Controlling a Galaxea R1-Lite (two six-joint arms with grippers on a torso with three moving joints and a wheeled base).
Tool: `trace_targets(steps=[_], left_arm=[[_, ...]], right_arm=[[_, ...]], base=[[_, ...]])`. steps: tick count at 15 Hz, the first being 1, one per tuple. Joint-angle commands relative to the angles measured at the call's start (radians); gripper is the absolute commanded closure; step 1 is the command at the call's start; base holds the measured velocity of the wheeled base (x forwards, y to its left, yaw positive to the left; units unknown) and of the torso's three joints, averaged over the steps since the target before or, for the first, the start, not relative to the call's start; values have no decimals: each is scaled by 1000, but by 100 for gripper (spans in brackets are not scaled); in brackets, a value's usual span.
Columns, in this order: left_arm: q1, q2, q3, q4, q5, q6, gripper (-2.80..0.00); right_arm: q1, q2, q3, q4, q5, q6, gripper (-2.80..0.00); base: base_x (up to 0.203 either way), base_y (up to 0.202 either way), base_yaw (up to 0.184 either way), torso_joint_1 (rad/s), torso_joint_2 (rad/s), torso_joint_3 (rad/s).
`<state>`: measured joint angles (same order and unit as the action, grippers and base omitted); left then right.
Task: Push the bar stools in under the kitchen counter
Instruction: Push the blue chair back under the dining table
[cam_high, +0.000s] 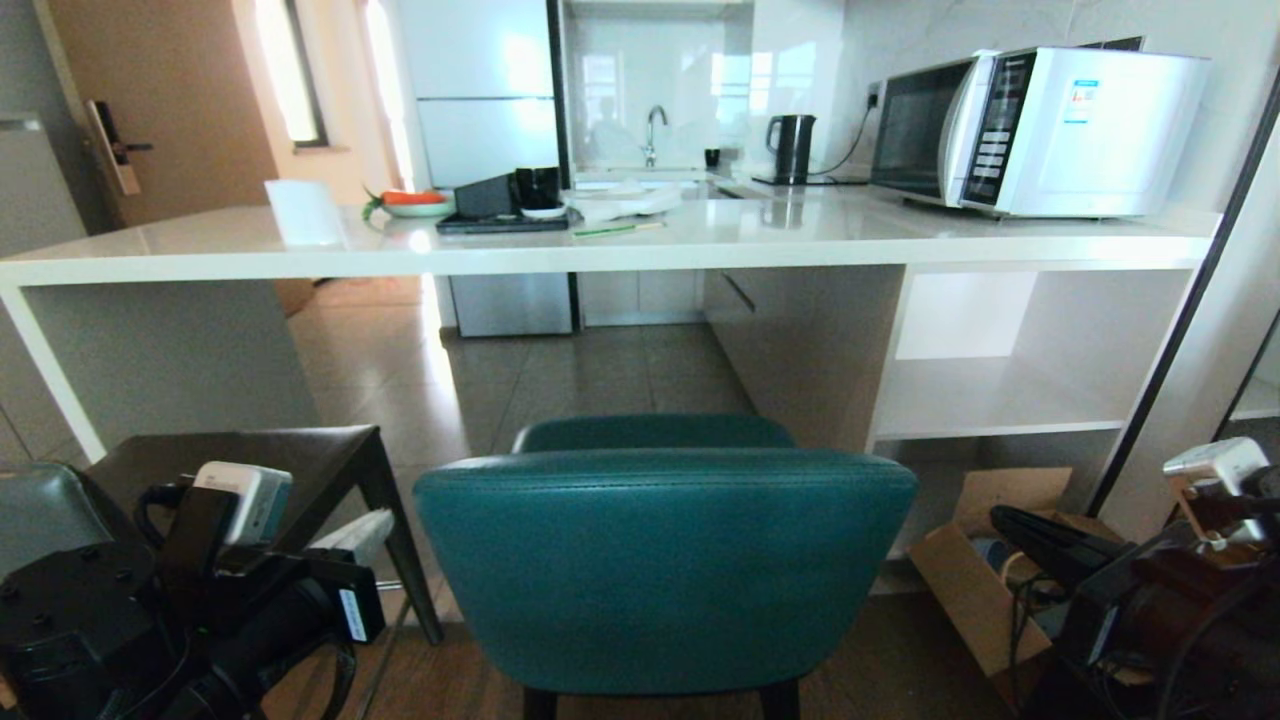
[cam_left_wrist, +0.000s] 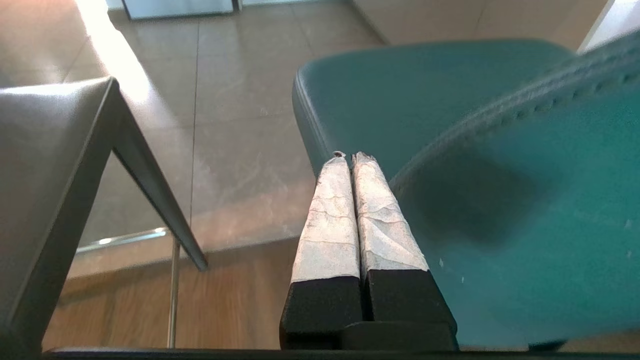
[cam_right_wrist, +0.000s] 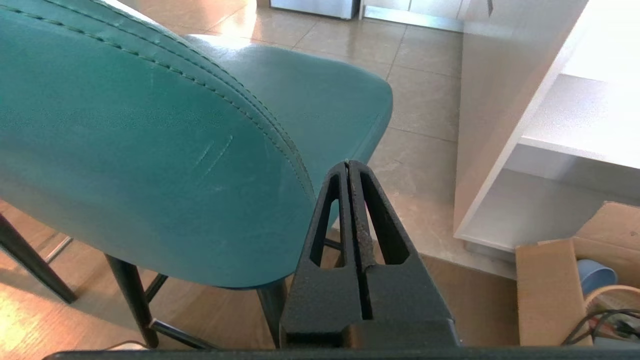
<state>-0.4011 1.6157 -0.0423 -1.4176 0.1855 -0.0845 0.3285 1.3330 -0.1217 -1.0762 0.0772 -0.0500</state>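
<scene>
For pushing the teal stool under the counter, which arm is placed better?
Neither clearly. The left gripper and right gripper, both shut, flank the teal stool backrest, which is centred before the counter; pushing with both seems best.

The teal stool (cam_high: 665, 560) is flanked by the left gripper (cam_left_wrist: 350, 156) and right gripper (cam_right_wrist: 348, 163). Beyond both, the kitchen counter (cam_high: 620, 250) is found; the grey stool (cam_high: 240, 470) is placed outside the left gripper.

My view: floor (cam_high: 560, 370) is grey tile under the counter (cam_high: 700, 245), wood closer to me. Teal stool (cam_high: 665, 560) and grey stool (cam_high: 300, 465) stand on it, cardboard box (cam_high: 985, 590) sits by the shelves (cam_high: 1000, 400).
</scene>
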Motion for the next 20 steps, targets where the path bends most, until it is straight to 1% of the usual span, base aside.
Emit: trace_targets(steps=[1, 3, 5, 8, 9, 12, 13, 15, 16, 20], left_arm=[[-2, 29, 2, -24, 2, 0, 0], [-1, 56, 7, -59, 3, 1, 0], [-5, 55, 14, -62, 3, 2, 0], [-8, 54, 47, -66, 2, -1, 0], [-9, 56, 47, -66, 2, -3, 0], [-13, 66, 38, -67, 1, -3, 0], [-13, 66, 38, -67, 2, -5, 0], [-18, 68, 37, -67, -1, -5, 0], [-28, 73, 35, -72, -1, -6, 0], [-63, 118, 33, -106, -1, -13, 0]], right_arm=[[11, 24, 0, -12, 1, -1, 0], [29, 47, -3, -19, -1, 4, 0], [37, 94, -10, -46, -1, 5, 0], [104, 146, -16, -68, -16, 6, 0], [114, 166, -15, -72, -19, 10, 0], [121, 258, -13, -169, -24, 19, 0], [139, 277, -11, -193, -27, 19, 0], [192, 280, -11, -199, -46, 21, 0], [204, 284, -13, -199, -57, 20, 0], [232, 317, -29, -203, -58, 18, 0]], base=[[0, 0, 0, 0, 0, 0], [0, 0, 0, 0, 0, 0], [0, 0, 0, 0, 0, 0], [0, 0, 0, 0, 0, 0], [0, 0, 0, 0, 0, 0], [0, 0, 0, 0, 0, 0], [0, 0, 0, 0, 0, 0], [0, 0, 0, 0, 0, 0], [0, 0, 0, 0, 0, 0], [0, 0, 0, 0, 0, 0]])
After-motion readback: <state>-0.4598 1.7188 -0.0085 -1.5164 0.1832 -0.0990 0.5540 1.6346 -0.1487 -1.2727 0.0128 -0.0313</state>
